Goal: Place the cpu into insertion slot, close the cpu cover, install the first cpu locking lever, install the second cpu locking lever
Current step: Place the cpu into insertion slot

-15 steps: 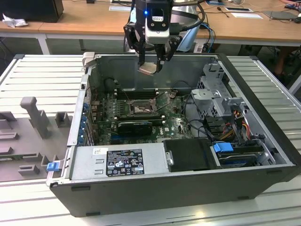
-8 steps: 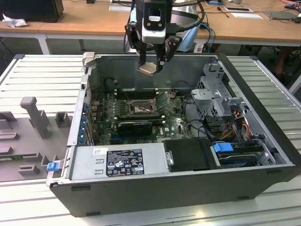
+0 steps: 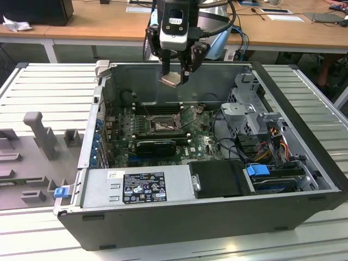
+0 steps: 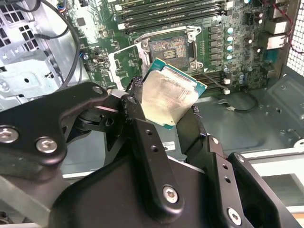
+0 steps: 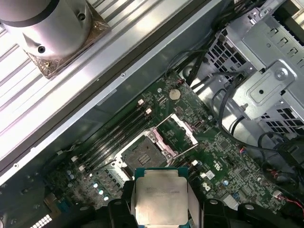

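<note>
Ribbed grey metal counter [image 3: 32, 87] carries an open black computer case [image 3: 217, 220], with wooden desks [image 3: 109, 24] behind it. Above the case, the black two-fingered tool [image 3: 175, 75] is clenched on the small square silver-topped, green-edged cpu [image 3: 170, 80], held tilted in the air well clear of the green motherboard [image 3: 204, 144]. Below, the square insertion slot with its silvery rim [image 5: 142, 154] lies bare. Its thin silvery-metal framed cpu cover [image 5: 178, 133] is swung open just beside it.
</note>
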Available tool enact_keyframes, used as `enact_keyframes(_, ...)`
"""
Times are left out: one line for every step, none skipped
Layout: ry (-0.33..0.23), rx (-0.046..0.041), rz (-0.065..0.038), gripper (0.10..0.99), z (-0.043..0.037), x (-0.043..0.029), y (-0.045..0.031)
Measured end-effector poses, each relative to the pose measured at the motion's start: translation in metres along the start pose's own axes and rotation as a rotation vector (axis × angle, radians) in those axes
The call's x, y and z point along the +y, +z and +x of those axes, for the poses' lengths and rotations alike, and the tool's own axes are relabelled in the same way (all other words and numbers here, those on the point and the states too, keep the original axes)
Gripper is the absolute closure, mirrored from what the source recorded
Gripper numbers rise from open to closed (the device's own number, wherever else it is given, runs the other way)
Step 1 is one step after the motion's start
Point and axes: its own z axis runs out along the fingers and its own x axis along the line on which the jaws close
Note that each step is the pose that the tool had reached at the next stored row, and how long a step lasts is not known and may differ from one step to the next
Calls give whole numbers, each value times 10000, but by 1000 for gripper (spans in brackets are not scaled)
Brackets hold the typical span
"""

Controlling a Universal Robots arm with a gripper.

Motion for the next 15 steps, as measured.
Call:
enact_keyframes(62,-5,-2,557,0,0,0)
enact_keyframes(117,-10,-2,557,0,0,0)
enact_keyframes(247,-22,-5,557,0,0,0)
enact_keyframes(351,-31,-7,557,0,0,0)
enact_keyframes(420,-36,-8,557,0,0,0)
enact_keyframes(476,-42,-9,557,0,0,0)
enact_keyframes(538,-47,-11,557,0,0,0)
enact_keyframes(600,-53,-12,557,0,0,0)
enact_keyframes(687,-60,-14,557,0,0,0)
enact_keyframes(761,-66,-16,557,0,0,0)
enact_keyframes(820,-72,-16,557,0,0,0)
enact_keyframes(897,-78,-18,557,0,0,0)
enact_keyframes(950,-83,-18,557,0,0,0)
enact_keyframes(1005,-88,-20,557,0,0,0)
enact_keyframes(1060,-93,-20,557,0,0,0)
